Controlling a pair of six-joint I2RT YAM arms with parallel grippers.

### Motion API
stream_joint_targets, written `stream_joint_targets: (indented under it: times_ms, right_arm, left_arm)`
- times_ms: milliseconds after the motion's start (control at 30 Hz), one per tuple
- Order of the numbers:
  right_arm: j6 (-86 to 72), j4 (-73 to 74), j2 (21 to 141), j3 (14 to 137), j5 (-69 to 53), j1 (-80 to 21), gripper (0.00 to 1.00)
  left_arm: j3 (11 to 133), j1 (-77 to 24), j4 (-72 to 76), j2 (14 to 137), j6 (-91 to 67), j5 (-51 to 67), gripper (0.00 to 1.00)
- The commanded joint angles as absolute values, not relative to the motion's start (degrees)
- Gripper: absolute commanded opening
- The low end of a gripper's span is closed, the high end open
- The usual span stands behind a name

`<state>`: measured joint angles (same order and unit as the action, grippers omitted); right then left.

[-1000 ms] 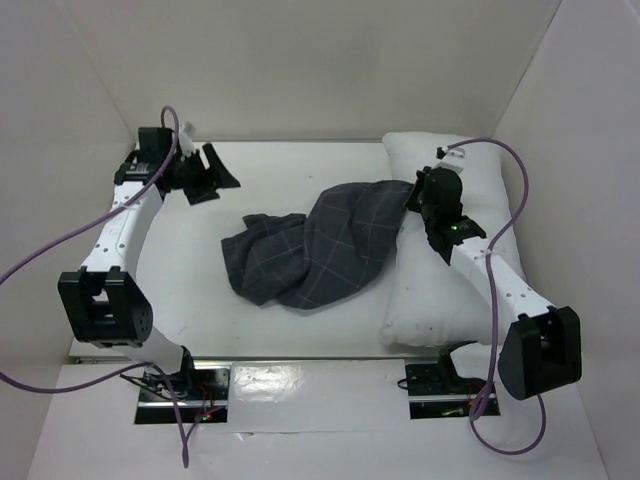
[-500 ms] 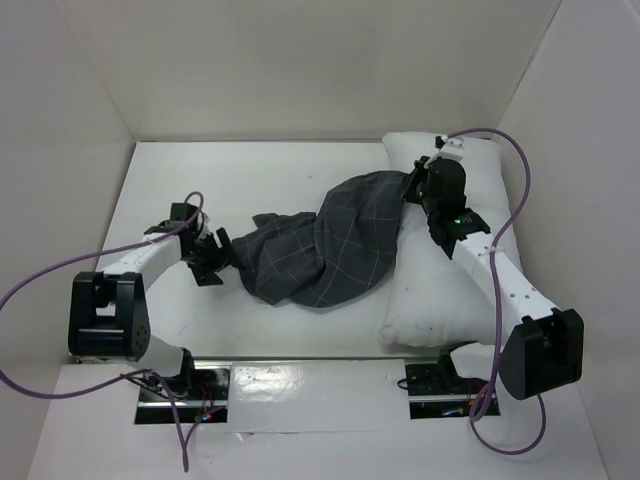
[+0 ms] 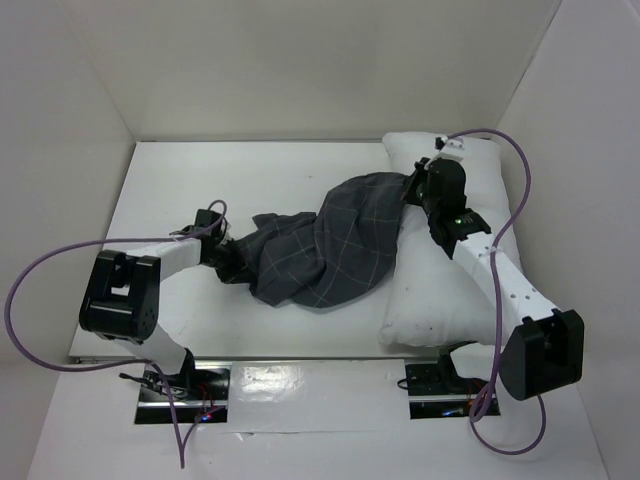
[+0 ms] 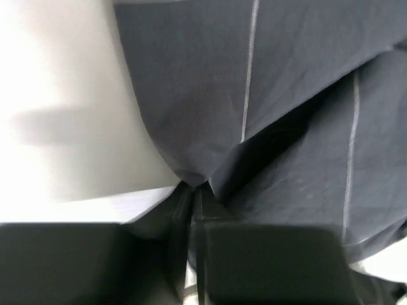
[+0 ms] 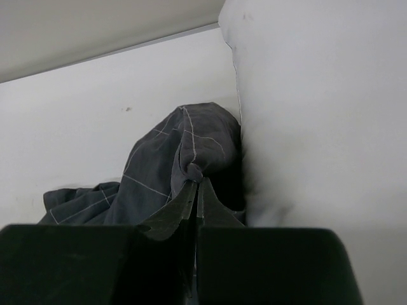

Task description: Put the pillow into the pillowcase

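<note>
The white pillow point(image 3: 440, 290) lies along the right side of the table, also filling the right of the right wrist view point(image 5: 318, 114). The dark grey, grid-lined pillowcase point(image 3: 330, 250) is stretched from the table's middle up onto the pillow's left edge. My left gripper point(image 3: 228, 262) is shut on the pillowcase's point(image 4: 286, 95) left end, a fold pinched at its tips point(image 4: 193, 189). My right gripper point(image 3: 412, 188) is shut on a bunched bit of the pillowcase point(image 5: 184, 152) at the pillow's upper left, fingertips point(image 5: 197, 184) holding the cloth above the table.
White walls enclose the table point(image 3: 250, 180) at the back and both sides. Purple cables point(image 3: 40, 270) loop off both arms. The arm bases point(image 3: 180, 385) sit at the near edge.
The left arm swung from the back left corner down to the pillowcase's left end and its gripper closed on the cloth. The right gripper kept holding its end at the pillow's upper left.
</note>
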<state>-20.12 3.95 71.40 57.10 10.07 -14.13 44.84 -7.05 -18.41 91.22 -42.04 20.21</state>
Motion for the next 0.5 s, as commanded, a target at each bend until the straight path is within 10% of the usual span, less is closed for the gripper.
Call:
stream_joint_targets:
  times_ms: [0, 467]
  right_arm:
    - [-20.8, 4.0, 69.4, 60.6, 11.0, -13.3, 0.0]
    - [-17.8, 8.2, 65.0, 71.4, 9.2, -12.7, 0.0]
  left_arm:
    - [45.1, -8.0, -18.0, 92.3, -43.9, 21.5, 0.0]
    - [105.3, 0.4, -51.9, 70.8, -37.2, 8.6, 0.0]
